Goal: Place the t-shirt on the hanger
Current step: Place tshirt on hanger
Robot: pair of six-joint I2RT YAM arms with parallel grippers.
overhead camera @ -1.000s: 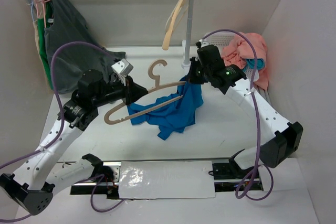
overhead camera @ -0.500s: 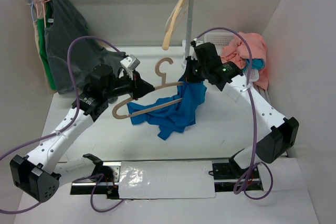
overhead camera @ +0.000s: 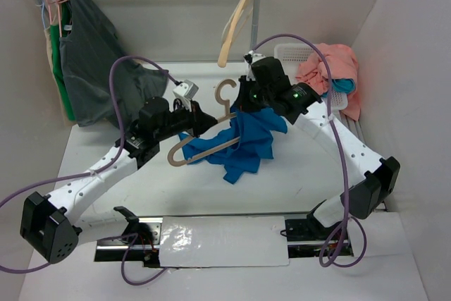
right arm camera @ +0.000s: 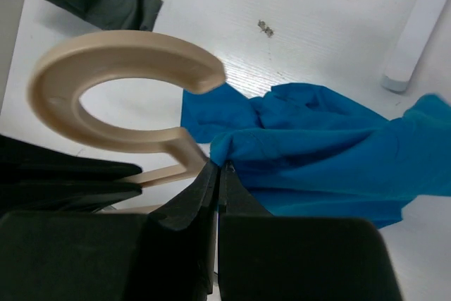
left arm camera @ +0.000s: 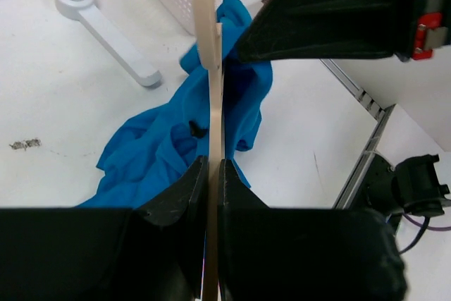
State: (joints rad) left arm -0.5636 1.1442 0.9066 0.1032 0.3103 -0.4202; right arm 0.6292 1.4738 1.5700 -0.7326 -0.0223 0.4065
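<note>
We find no legible text, label, brand, number or sign on any surface in the three views shown here.

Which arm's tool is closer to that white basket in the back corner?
Right. The right tool sits just left of the white basket, pinching the t-shirt; the left tool is farther left, gripping the hanger.

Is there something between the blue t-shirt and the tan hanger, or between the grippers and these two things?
Nothing visible stands in the way. The left gripper is shut on the hanger, and the right gripper is shut on a fold of the t-shirt, right beside the hanger's neck.
</note>
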